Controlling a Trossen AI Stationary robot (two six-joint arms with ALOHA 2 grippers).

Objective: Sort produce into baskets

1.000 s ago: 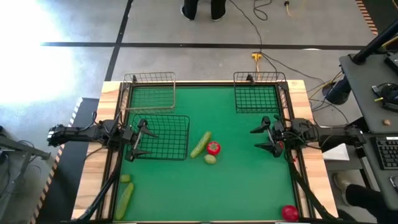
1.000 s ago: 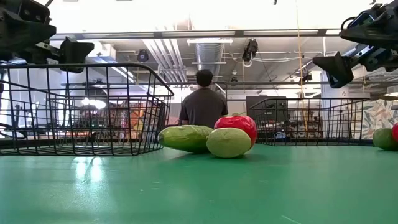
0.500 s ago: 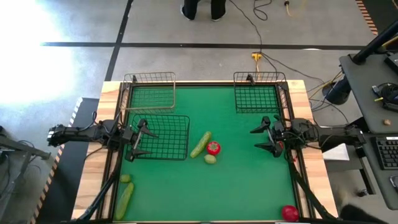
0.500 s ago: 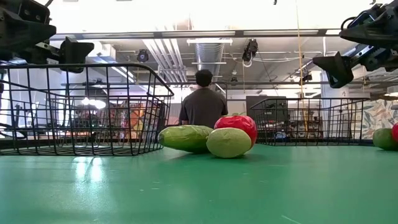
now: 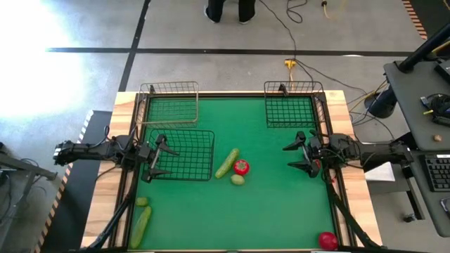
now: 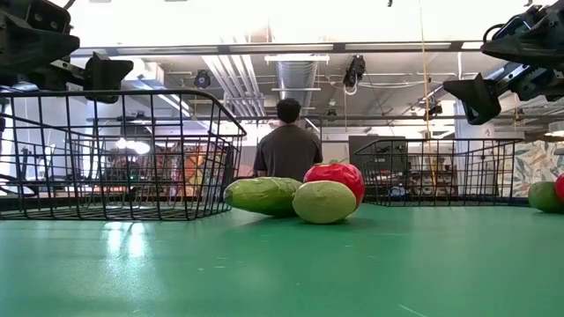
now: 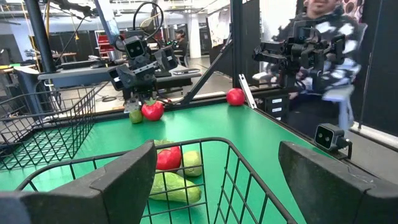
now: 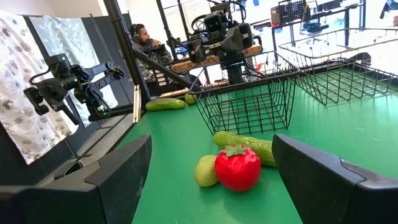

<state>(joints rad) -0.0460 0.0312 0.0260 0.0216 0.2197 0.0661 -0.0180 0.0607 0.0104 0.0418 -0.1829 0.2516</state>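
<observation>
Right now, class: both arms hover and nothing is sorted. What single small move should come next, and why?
Probably lower the open right gripper toward the tomato: it lies loose mid-table beside a cucumber and lime, and every basket, like the black one, looks empty.

Grey floor (image 5: 211, 67) — black tape lines, trailing cables.

Change log, high view: only the lower right corner of the frame differs. The dark shape seen there in both earlier pictures, beside the desk (image 5: 422, 91), is gone; bare floor (image 5: 394, 232) shows in its place. No other change registers.
</observation>
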